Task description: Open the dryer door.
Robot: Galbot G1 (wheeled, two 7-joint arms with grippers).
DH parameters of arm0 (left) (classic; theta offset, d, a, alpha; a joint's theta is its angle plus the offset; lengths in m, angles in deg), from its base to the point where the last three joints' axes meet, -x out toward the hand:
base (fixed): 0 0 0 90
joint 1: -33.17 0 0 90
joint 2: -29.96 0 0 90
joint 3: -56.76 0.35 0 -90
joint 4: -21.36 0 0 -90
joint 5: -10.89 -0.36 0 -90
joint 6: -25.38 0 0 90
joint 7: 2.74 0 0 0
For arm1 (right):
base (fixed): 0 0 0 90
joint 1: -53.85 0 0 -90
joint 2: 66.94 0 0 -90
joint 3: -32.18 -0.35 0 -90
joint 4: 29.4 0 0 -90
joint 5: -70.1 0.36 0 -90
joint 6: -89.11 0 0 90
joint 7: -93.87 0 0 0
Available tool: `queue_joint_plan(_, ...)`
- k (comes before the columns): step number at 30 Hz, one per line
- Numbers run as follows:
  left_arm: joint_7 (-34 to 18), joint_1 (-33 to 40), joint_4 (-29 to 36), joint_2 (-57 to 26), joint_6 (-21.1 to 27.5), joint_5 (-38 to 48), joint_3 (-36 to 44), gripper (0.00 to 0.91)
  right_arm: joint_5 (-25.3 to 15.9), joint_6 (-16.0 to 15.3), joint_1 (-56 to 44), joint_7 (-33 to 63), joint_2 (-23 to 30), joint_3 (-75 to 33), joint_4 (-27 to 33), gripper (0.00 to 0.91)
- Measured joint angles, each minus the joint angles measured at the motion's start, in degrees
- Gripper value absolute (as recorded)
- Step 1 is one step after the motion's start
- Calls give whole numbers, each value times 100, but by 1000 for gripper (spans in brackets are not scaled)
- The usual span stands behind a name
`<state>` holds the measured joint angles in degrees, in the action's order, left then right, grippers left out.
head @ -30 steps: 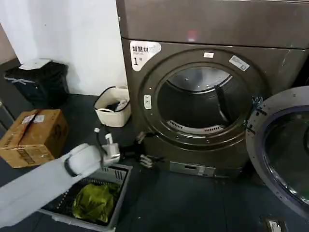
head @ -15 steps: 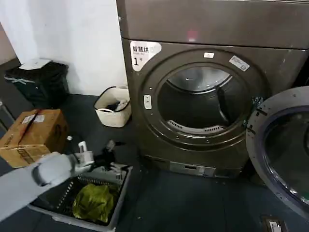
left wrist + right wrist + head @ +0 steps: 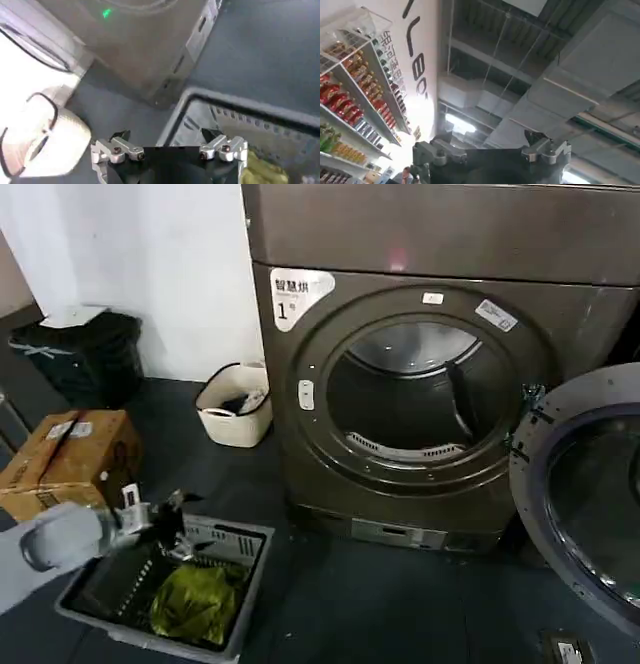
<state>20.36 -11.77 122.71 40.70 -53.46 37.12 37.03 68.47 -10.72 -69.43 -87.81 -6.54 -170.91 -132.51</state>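
the dryer (image 3: pixel 420 384) fills the middle of the head view, a dark bronze-grey machine with a white corner label marked "1", its dark drum opening (image 3: pixel 415 399) fully exposed. the dryer door (image 3: pixel 585 494) hangs swung wide on the robot's right side, chrome ring and tinted glass turned outward, hinged at the right rim of the opening. judging by that, the opening is done and little seems left beyond parking the arm. a grey laundry basket (image 3: pixel 235 536) with a yellow-green cloth (image 3: pixel 195 604) sits on the floor by the lower left corner of the machine. the left gripper (image 3: pixel 165 524) hovers over that basket's far rim, fingers apart and holding nothing. the right gripper (image 3: pixel 490 150) points up at a ceiling, fingers apart, empty
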Motion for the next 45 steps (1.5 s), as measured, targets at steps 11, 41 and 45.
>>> queue_joint_plan(11, 13, 124, -190, -200, 78, -199, 690, 907, 8, 46, -37, 1, 2, -35, 26, 907)
queue_joint_plan(41, 118, 216, -533, -246, 482, -407, 1145, 907, 19, 85, -57, -25, -34, -33, 51, 907)
queue_joint_plan(45, 143, 208, -516, -281, 451, -498, 1166, 907, 19, 94, -56, -26, -37, -37, 47, 907)
